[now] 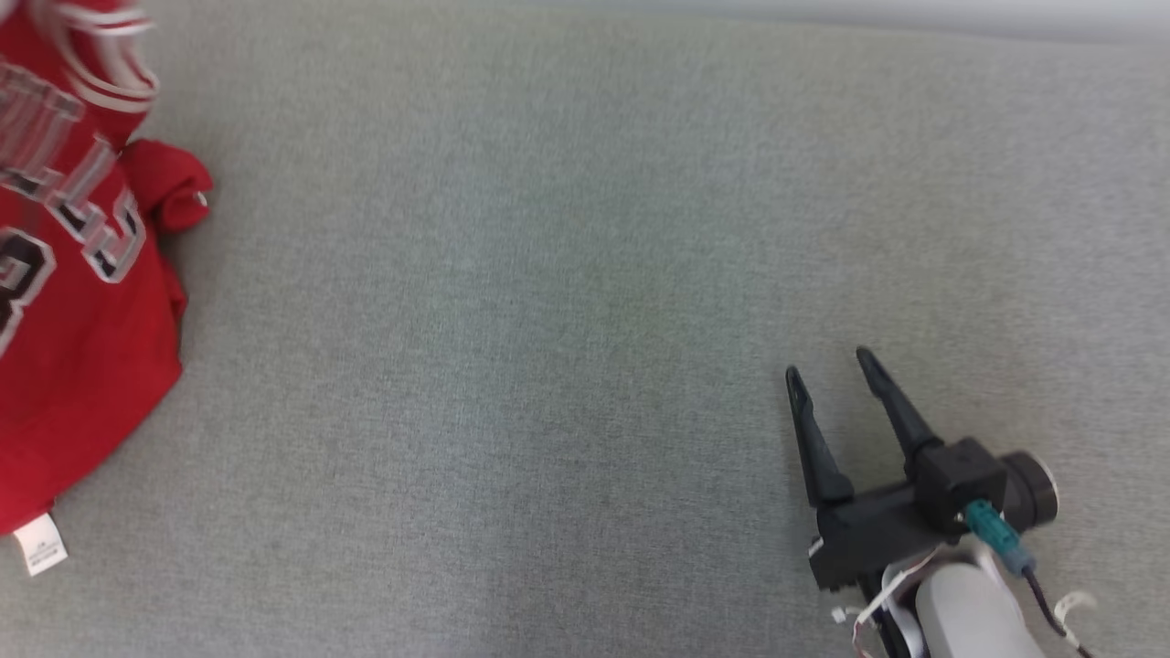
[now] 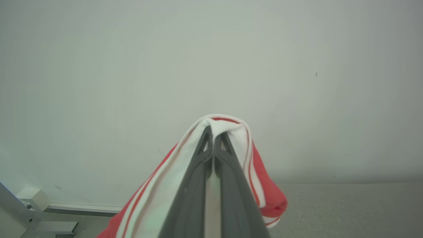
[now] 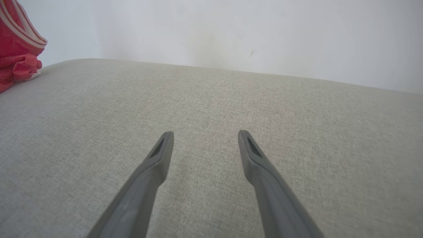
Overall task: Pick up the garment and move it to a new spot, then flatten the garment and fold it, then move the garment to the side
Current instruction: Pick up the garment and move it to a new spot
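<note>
The garment [image 1: 82,347] is a red jersey of smooth knit, printed with blocky white letters and numerals outlined in black and edged with white-and-red striped ribbed trim. In the head view it spreads over the far left of the table [image 1: 548,320]. Its lower part lies crumpled on the surface and its blurred upper part runs off the top left corner. A bunched red fold sticks out beside the lettering, and a small white label [image 1: 40,542] pokes out at the lower hem. The table is covered in grey woven cloth with a fine, even grain and a softly rounded far edge. In the left wrist view the left gripper [image 2: 214,132] has its long dark tapered jaws pressed together on a fold of the striped trim. The fold drapes over the tips against a plain pale wall [image 2: 211,66]. The right gripper [image 1: 828,366] hovers over bare cloth at the lower right, well apart from the jersey, with its slim jaws spread wide and nothing between them.
</note>
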Motion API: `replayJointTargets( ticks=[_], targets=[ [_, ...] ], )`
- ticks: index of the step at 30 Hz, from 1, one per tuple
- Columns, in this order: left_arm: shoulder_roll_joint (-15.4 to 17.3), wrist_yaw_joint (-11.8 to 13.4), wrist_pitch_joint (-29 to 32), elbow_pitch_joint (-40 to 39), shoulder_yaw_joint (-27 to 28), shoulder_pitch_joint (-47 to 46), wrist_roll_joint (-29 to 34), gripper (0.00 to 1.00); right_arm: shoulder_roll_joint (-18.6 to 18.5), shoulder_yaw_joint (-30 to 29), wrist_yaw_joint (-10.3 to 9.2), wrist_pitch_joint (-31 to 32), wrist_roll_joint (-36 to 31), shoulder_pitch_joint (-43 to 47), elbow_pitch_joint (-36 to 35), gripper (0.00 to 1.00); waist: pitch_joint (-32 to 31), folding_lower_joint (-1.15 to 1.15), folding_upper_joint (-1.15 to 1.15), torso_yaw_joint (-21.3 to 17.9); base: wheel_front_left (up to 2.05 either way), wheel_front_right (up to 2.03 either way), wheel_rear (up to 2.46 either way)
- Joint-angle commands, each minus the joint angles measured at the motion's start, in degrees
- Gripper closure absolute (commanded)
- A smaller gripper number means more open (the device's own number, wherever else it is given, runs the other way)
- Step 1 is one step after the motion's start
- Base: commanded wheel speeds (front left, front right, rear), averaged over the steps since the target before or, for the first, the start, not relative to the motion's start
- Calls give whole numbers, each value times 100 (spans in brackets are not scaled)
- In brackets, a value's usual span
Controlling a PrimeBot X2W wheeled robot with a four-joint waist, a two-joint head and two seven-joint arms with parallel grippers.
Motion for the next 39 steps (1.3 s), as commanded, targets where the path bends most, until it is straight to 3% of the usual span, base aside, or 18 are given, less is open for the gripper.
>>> replayJointTargets(
  ticks=[1,10,26,30,39],
  targets=[
    [-53,10,-88,-91,-78,5,78,100,53,-19,-14,0,68,116,45,0,-229,-1,-1,-87,0,0,0],
    [-816,9,-435,-502,-404,293,36,100,251,32,-14,-1,126,261,167,0,-655,-1,-1,-367,0,0,0],
    [-3159,15,-815,-1116,-659,999,-2,100,338,-111,-14,0,131,445,200,0,-836,-1,-1,-913,0,0,0],
    [-3405,10,-814,-1302,-721,1153,13,100,347,-42,-14,-1,124,398,213,0,-796,-1,-1,-1057,0,0,0],
    [-3466,8,-813,-1005,-609,1568,472,100,356,-57,-14,-1,200,303,168,0,-586,-1,-1,-1269,0,0,0]
  ],
)
